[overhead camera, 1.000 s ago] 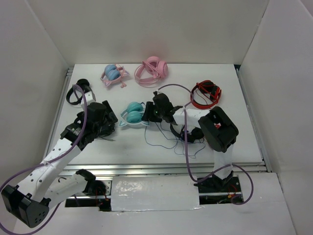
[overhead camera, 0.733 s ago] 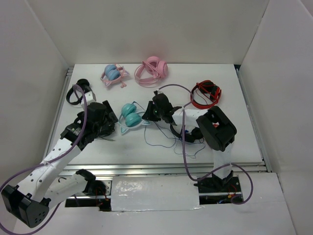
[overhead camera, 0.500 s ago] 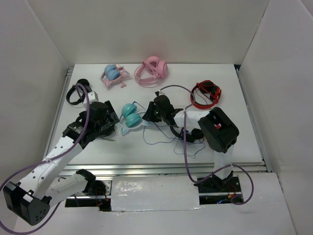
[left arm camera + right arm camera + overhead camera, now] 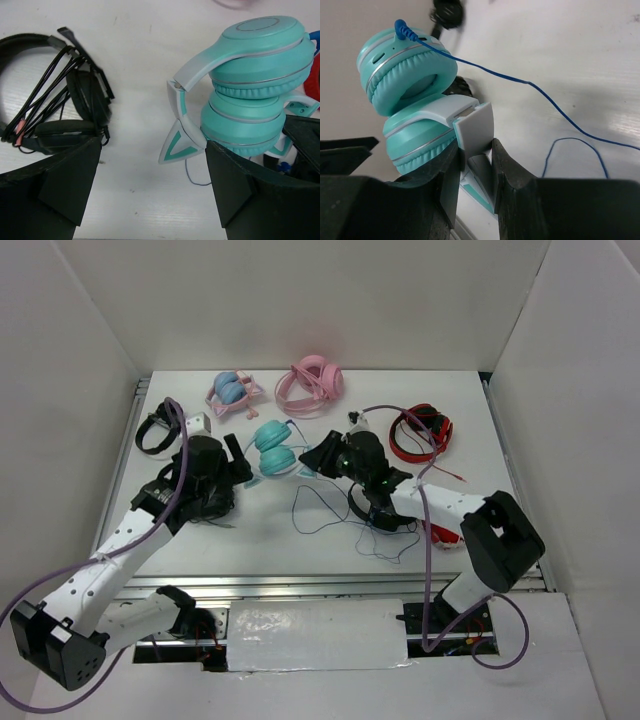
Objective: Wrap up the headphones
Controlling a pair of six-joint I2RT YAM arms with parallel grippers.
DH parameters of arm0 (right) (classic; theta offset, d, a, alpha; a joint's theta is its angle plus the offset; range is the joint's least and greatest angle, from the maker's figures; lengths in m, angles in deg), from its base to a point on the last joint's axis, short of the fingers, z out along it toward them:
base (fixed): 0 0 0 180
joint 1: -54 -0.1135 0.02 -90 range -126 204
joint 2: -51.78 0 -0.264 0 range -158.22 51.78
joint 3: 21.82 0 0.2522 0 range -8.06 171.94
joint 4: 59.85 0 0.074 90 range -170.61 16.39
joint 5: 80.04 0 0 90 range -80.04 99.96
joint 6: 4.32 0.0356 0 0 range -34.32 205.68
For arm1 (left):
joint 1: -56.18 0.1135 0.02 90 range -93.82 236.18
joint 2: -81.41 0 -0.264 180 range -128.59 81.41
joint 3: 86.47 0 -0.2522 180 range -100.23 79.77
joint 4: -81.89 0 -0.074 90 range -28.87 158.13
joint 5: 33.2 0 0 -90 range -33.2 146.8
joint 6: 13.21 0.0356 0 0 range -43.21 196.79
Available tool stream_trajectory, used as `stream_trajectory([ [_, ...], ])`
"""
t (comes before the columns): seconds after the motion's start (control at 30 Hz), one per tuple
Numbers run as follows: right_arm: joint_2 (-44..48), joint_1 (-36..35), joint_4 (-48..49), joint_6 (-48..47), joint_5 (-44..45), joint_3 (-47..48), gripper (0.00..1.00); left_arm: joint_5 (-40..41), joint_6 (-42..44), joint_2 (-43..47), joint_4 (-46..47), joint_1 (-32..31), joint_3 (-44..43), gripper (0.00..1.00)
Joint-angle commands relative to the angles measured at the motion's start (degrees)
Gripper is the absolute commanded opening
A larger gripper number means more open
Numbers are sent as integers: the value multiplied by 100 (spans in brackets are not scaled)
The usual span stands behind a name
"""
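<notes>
- Pictured left of centre above the white worktop point(image 4: 250, 540): teal headphones point(image 4: 272, 449), between the tips of the two arms, round cups stacked one on the other.
- Gripped at the pale headband point(image 4: 470, 125) by the right fingers point(image 4: 512, 185), clamped on the band from both sides.
- Spread wide and holding nothing: left fingers point(image 4: 65, 180), with the teal cups just beside the right-hand finger in the left wrist view.
- Visible in that same view: a pale cat ear point(image 4: 175, 145) with a teal inset, pointing down toward the worktop.
- The cups hang clear of the worktop.
- Running from a plug on the upper cup: thin dark-blue cable point(image 4: 555, 100), lying in loose loops across the worktop below the right arm.
- Lying near the left arm at the worktop's left edge: black headphones point(image 4: 155, 430), cable bundled across the band.
- Ranged along the far side: pink-banded pair with blue cups point(image 4: 232, 390) and all-pink pair point(image 4: 310, 383), with a red pair point(image 4: 420, 433) toward the right.
- Partly hidden under the right arm: another dark pair point(image 4: 375, 512).
</notes>
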Motion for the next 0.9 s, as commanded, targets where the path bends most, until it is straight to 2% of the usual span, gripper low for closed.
stream_trajectory([
  [0.0,532,38,1097,495,-109,-116,0,-204,183,-23,518,-4,-244,99],
  [0.3,973,-23,1176,679,-56,-353,0,-72,122,-374,949,-4,-331,98],
  [0.6,1175,-120,1185,513,-82,-530,0,489,209,-533,1125,-13,-366,71],
  [0.87,1447,-190,1256,390,-215,-706,0,464,350,-568,1301,-13,-323,56],
])
